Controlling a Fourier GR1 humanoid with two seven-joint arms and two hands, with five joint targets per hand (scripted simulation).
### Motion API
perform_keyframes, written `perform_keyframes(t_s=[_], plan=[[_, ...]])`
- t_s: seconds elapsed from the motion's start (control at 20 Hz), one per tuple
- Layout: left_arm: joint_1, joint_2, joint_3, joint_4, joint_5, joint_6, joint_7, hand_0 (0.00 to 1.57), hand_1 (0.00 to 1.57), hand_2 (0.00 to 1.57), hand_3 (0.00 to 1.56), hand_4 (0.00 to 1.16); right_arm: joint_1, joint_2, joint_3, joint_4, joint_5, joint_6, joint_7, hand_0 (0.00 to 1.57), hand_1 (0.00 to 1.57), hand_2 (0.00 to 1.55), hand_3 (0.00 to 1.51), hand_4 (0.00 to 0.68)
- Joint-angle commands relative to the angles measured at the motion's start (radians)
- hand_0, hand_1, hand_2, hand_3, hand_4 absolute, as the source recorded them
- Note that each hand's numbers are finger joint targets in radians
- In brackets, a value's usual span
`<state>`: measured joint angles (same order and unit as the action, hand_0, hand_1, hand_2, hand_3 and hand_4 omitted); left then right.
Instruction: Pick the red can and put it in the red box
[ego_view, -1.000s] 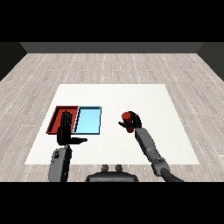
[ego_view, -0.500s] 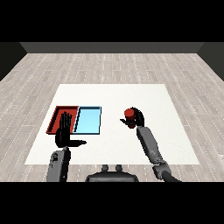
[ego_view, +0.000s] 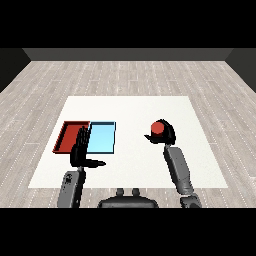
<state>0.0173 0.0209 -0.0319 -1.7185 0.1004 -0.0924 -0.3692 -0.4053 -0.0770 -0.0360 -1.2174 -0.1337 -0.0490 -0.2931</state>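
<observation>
My right hand (ego_view: 164, 134) curls its fingers round the red can (ego_view: 157, 129) (over the surface (ego_view: 135, 107)). My left hand (ego_view: 81, 150) hovers, fingers straight, by the red tray (ego_view: 67, 136).

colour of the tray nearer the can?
Light blue tray, beside the red tray; head view shows it best.

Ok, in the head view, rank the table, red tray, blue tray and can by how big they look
1. Table: largest by far.
2. Red tray and blue tray: look alike, so unranked; the left hand covers part of both.
3. Can: smallest, partly hidden in the right hand.
</observation>
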Motion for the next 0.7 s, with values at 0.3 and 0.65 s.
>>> perform_keyframes(t_s=[0.3,0.65], plan=[[-0.104,-0.019,-0.067,0.071,-0.067,0.041,0.066,0.0,0.0,0.0,0.0,0.0,0.095,0.073,0.1,-0.321,0.05,-0.094,0.089,1.44,1.44,1.41,1.38,0.622],[-0.167,-0.021,-0.255,0.053,-0.105,0.214,0.201,0.0,0.0,0.0,0.0,0.0,0.037,0.076,0.374,-0.254,0.008,-0.348,0.022,1.43,1.43,1.41,1.39,0.629]])
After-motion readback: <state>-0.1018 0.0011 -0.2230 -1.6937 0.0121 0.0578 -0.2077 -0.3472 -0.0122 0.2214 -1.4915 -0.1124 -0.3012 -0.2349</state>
